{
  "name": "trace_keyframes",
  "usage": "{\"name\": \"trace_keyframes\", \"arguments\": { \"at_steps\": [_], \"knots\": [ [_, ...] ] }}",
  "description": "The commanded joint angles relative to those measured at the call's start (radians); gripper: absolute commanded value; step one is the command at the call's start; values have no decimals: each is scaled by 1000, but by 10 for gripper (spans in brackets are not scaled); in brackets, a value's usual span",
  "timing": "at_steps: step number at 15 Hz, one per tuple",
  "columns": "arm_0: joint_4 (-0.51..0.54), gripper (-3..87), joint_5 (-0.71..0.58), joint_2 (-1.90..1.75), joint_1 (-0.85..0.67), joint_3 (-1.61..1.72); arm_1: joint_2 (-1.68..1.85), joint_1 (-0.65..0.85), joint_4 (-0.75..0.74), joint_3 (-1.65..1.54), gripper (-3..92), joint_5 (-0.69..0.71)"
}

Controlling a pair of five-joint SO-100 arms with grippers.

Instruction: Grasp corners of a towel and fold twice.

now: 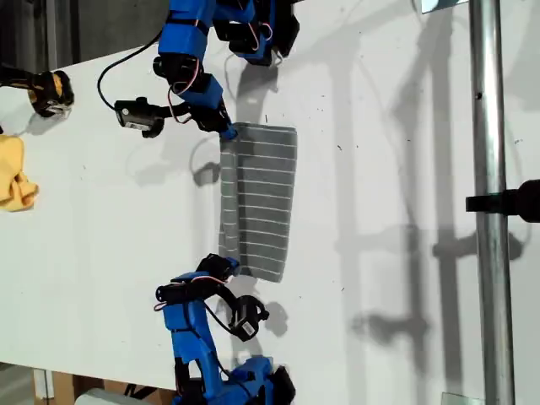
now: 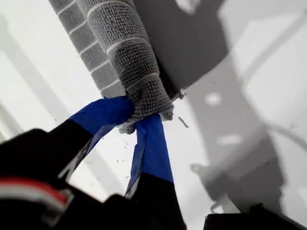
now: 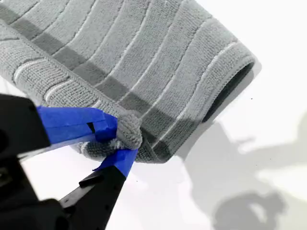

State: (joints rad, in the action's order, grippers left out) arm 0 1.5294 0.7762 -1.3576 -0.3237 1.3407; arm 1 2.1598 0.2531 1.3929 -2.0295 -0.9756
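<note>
The white table [image 1: 380,169] fills the exterior view, with a metal pole [image 1: 489,202] running from top to bottom near that view's right. The towel [image 1: 257,202] lies near the middle of the table as a long grey strip. Its thin white stripes run across its width. It is doubled over on itself, and the second wrist view shows the rounded fold open at the end of the towel [image 3: 144,57]. Both blue arms reach to the strip's long edge on the exterior view's left. My first gripper [image 1: 228,131] is at the strip's top end in that view, and my second gripper [image 1: 226,266] is at its bottom end. My first gripper [image 2: 141,115] has its taped jaws pinched on a bunched corner [image 2: 148,103], from which the towel [image 2: 115,43] hangs in a thick roll raised off the table. My second gripper [image 3: 120,143] is likewise clamped on the corner [image 3: 127,132] at its end. A small yellow cloth [image 1: 13,173] lies well apart at the exterior view's left edge.
</note>
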Motion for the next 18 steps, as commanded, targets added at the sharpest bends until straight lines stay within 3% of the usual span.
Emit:
{"name": "trace_keyframes", "arguments": {
  "at_steps": [1,6,12,15,18],
  "knots": [
    [-21,-17,14,-64,6,31,51,-63,-46,-40,-2,-28],
    [-71,-17,126,-54,130,94,41,-310,-163,-166,-2,-236],
    [-100,-16,285,75,281,86,20,-480,-319,-324,-2,-422],
    [-117,-15,362,196,301,64,6,-468,-400,-413,-2,-443],
    [-115,97,380,244,290,48,-67,-422,-393,-423,-2,-457]
  ]
}}
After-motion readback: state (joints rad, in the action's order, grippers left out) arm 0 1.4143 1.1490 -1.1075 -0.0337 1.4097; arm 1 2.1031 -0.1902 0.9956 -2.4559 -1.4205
